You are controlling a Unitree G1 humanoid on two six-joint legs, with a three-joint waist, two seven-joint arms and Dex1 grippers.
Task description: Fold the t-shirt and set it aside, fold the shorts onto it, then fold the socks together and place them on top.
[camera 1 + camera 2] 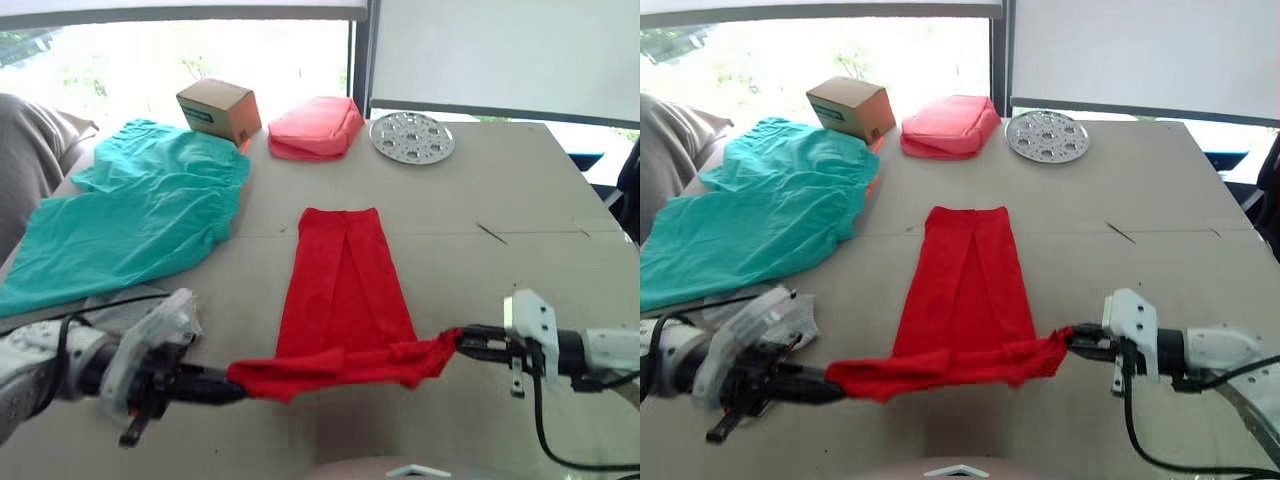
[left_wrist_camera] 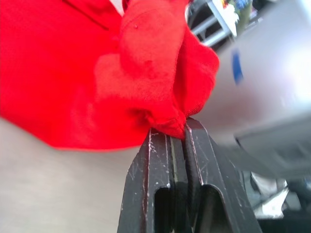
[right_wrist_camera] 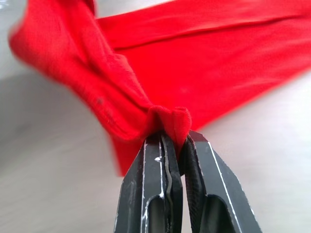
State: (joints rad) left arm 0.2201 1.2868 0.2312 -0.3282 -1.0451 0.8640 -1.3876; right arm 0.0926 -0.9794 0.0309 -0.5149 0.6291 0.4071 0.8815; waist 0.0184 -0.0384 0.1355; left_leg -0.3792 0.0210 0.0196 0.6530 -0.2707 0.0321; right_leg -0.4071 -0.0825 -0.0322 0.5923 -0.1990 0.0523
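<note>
— Left gripper (image 1: 232,384) first: how does it stand?

— Its jaws are pinched tight on the near left corner of the t-shirt (image 1: 345,285), which lies as a long narrow strip down the middle of the table (image 1: 520,200), sides already folded in. The near end is lifted and bunched between the two arms.

— What sits off to the left?

— The shorts (image 1: 140,215), spread flat on the table's left side, untouched. Behind them a cardboard box (image 1: 218,108), then a pink pouch (image 1: 316,127) and a perforated metal disc (image 1: 412,136) along the far edge. I can't pick out the socks.

— And on the right?

— The right gripper (image 1: 462,342) is clamped on the shirt's near right corner, level with the other.

— So which step is this?

— Still the first, I'd say: the lengthwise fold looks done and the crosswise one is under way. Next, both arms should carry the held end forward together over the far end, keeping it taut and square, then release.
</note>
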